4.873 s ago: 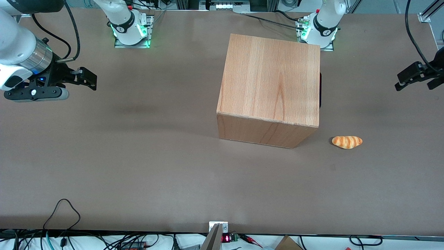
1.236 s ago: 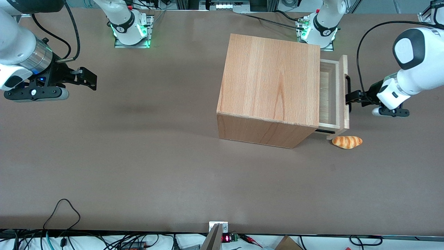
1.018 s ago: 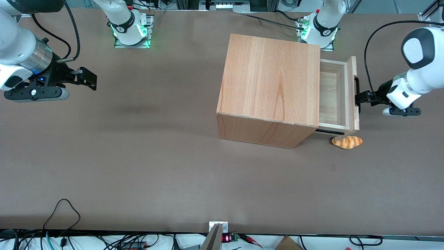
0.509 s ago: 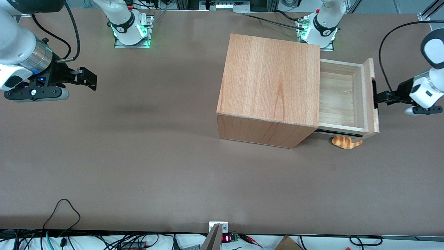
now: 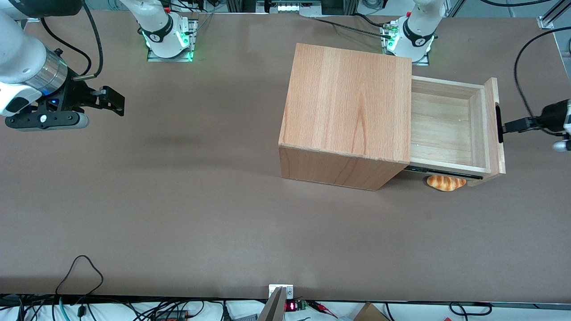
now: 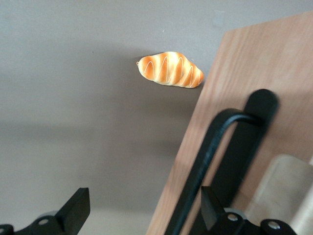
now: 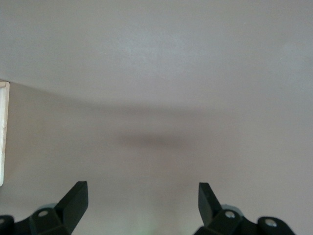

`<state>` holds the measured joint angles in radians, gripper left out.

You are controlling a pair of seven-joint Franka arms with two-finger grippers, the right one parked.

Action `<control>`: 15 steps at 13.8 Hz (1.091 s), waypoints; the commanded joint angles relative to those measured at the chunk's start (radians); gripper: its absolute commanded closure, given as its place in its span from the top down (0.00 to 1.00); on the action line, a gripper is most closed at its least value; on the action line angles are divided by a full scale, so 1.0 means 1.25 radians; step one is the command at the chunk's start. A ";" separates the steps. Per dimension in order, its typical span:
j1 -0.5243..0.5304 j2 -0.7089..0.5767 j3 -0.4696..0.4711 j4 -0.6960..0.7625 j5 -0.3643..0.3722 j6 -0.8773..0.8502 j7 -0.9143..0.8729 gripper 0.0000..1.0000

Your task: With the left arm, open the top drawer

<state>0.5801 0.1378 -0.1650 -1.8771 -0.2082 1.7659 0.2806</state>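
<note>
The top drawer (image 5: 439, 131) stands pulled far out of the beech cabinet (image 5: 348, 102) toward the working arm's end of the table, its pale inside bare. My left arm (image 5: 557, 118) reaches in from that end. Its gripper (image 5: 506, 128) is at the black bar handle (image 5: 498, 124) on the drawer's front panel (image 5: 494, 102). In the left wrist view the gripper (image 6: 145, 203) is open, its fingers (image 6: 78, 210) wide apart. The handle (image 6: 215, 142) runs just inside one finger, in front of the panel (image 6: 274, 63).
A striped bread roll (image 5: 446, 182) lies on the brown table, under the drawer's corner nearest the front camera, and shows too in the left wrist view (image 6: 171, 70). Loose cables (image 5: 80, 272) lie along the table's near edge.
The drawer has slid steadily farther out of the cabinet, and the gripper has drawn back with the handle toward the working arm's end. The drawer's corner now overhangs the roll.
</note>
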 commanded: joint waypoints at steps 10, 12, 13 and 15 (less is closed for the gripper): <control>-0.017 0.011 -0.076 0.299 0.089 -0.138 0.003 1.00; -0.037 0.005 -0.107 0.326 0.122 -0.138 -0.002 1.00; -0.065 0.004 -0.105 0.332 0.139 -0.138 -0.007 1.00; -0.142 0.001 -0.068 0.332 0.143 -0.138 -0.010 1.00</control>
<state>0.4774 0.1363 -0.2881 -1.4861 -0.0618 1.6171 0.2766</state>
